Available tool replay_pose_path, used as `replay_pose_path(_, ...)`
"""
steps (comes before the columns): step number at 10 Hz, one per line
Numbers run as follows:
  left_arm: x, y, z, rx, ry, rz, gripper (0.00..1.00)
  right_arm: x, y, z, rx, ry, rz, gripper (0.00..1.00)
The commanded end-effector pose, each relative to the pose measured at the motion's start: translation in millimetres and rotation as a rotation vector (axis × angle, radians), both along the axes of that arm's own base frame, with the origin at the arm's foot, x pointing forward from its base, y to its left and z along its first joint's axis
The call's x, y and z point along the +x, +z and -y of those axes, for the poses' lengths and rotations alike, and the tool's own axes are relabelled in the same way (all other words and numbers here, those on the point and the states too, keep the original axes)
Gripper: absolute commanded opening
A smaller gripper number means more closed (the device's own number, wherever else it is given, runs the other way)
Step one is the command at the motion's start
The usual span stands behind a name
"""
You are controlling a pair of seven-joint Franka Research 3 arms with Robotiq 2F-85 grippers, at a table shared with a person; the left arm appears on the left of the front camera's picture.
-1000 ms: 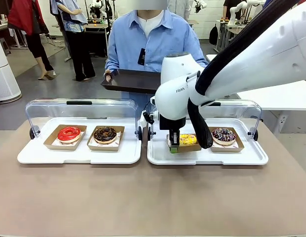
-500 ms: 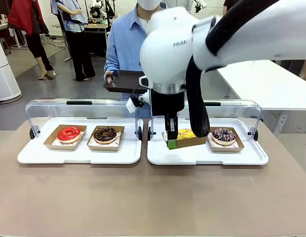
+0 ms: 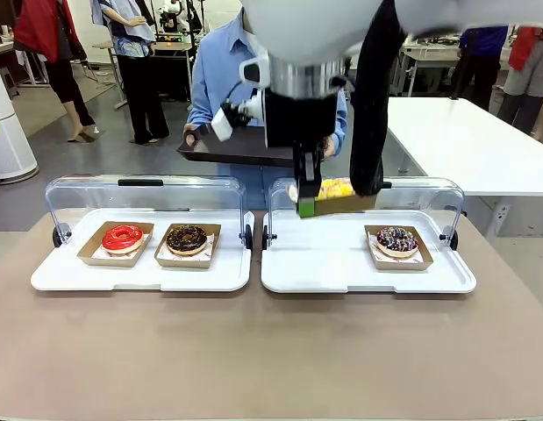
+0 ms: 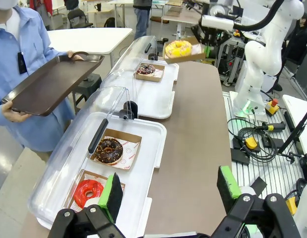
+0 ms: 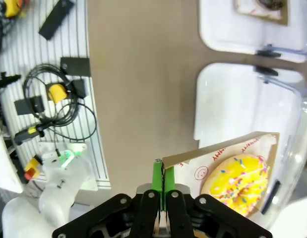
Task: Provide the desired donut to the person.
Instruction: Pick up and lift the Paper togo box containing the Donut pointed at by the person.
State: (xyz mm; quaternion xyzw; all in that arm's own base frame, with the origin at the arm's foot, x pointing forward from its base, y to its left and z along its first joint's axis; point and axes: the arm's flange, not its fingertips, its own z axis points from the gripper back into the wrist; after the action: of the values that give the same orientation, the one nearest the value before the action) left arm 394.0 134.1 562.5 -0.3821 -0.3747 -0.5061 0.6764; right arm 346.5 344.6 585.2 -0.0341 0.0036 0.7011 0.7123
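— How is the yellow donut (image 3: 335, 186) seen?
— Sprinkled, carried on a cardboard tray (image 3: 348, 203) that is pinched at its edge by the right gripper (image 3: 304, 207) and held above the white tray (image 3: 324, 259), where bare white surface is seen beneath.
— And farther out?
— A clear lid (image 3: 429, 189) is raised just behind. Beyond it a dark tray (image 3: 227, 145) is held out by the person (image 3: 220, 70). The left gripper (image 4: 168, 191) is spread wide, with nothing held.

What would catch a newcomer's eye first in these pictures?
The robot's right hand is shut on the edge of a cardboard tray carrying a yellow sprinkled donut, held in the air above the right white tray. Behind it, the person in a blue shirt holds out a dark serving tray.
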Motion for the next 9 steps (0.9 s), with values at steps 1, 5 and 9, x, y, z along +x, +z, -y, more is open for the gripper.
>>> replay_pose_path(1, 0, 2, -1, -0.008, -0.006, 0.009, 1.0, 20, 14, -9, -0.018, -0.035, 0.016, 0.0)
replay_pose_path(5, 0, 2, -1, -0.008, -0.006, 0.009, 1.0, 28, 16, -6, 0.009, -0.013, 0.026, 0.0)
replay_pose_path(9, 0, 2, -1, -0.008, -0.006, 0.009, 1.0, 28, 16, -6, 0.009, -0.013, 0.026, 0.0)
